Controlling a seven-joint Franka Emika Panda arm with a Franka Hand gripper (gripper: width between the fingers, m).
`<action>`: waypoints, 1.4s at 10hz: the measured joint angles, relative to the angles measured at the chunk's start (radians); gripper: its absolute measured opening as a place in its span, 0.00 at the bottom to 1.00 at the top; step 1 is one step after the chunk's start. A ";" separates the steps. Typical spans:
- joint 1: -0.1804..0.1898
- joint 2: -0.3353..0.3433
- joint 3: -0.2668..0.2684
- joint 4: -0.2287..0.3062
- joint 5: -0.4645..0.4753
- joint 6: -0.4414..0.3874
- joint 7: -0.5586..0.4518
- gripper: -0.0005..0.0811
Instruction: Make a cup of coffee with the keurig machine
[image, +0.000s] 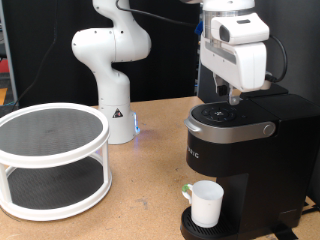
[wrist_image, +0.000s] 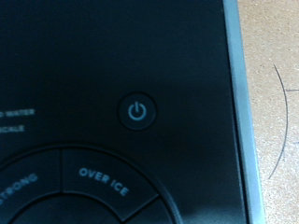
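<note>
**Keurig: cup in place, gripper over the buttons**

Keurig (image: 240, 150) is standing at the exterior view's right, lid looking closed. Cup (image: 206, 203) is already sitting on the drip base, lower centre-right of frame, under the spout. No brew is showing yet; can't tell if power is on or a pod is loaded.

Arm is reaching down from the frame's top w/ gripper (image: 235, 98) pointing straight down, just above or touching the machine's top panel. Wrist view is filling w/ that panel, power button (wrist_image: 137, 111) near centre. Fingers are carrying nothing; how far apart they are, can't tell.
</note>
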 joint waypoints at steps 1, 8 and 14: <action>0.000 -0.008 0.001 -0.022 0.000 0.033 0.011 0.46; 0.001 -0.037 0.029 -0.119 -0.029 0.107 0.071 0.01; 0.001 -0.034 0.041 -0.132 -0.056 0.106 0.119 0.01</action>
